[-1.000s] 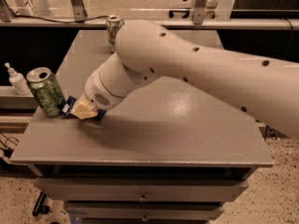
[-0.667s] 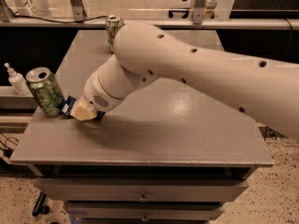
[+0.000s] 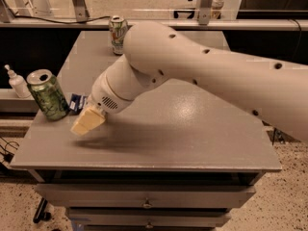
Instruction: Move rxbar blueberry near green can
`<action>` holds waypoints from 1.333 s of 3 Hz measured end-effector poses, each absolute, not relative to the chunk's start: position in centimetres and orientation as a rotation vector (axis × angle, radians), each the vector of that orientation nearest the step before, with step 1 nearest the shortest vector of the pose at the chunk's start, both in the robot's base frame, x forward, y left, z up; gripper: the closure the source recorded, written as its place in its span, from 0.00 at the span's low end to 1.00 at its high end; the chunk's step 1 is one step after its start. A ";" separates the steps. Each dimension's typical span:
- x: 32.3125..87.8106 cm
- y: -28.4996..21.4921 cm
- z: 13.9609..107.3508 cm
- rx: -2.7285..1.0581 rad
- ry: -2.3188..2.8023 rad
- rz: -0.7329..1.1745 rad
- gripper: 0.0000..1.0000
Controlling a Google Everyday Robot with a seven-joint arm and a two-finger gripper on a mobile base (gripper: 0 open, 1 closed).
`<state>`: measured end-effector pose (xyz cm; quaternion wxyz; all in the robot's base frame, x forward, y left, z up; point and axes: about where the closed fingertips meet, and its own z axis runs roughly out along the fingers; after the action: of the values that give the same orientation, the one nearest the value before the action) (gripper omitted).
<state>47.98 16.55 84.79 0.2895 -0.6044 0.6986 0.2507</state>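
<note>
A grey, flat-topped bench with drawers under its front edge carries everything. At about 9 o'clock on its top stands the light green soda can with dark scribbled markings and a silver lid, close to the left edge.

The small flat dark navy-blue snack bar wrapper with white print, the rxbar blueberry, lies on the bench at 3 o'clock of that can, just beside it. Only its left part shows, because the rest is hidden behind the robot's wrist. Whether bar and can touch cannot be made out.

The thick cream-white robot arm reaches in from 3 o'clock across the bench, ending in a rounded wrist with a vent grille. The tan-tipped hand points down toward 7 o'clock and sits at roughly 5 o'clock of the green can, near the bar and just below it in the view. A soft shadow lies on the bench beneath it. Whether the hand is clenched or released cannot be told from this angle.

A white soda can with a green and red logo stands at 12 o'clock on the bench, well apart from the others. A small white pump bottle stands off the bench at 9 o'clock.
</note>
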 end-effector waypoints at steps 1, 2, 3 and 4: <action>49.4 13.5 86.0 -1.599 1.857 0.640 0.00; 51.0 9.2 88.0 -1.587 1.834 0.587 0.00; 52.6 4.5 89.0 -1.574 1.809 0.564 0.00; 53.8 -0.3 88.4 -1.550 1.792 0.584 0.00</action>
<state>53.80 -0.26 88.40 0.3438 -0.5965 0.6896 0.2247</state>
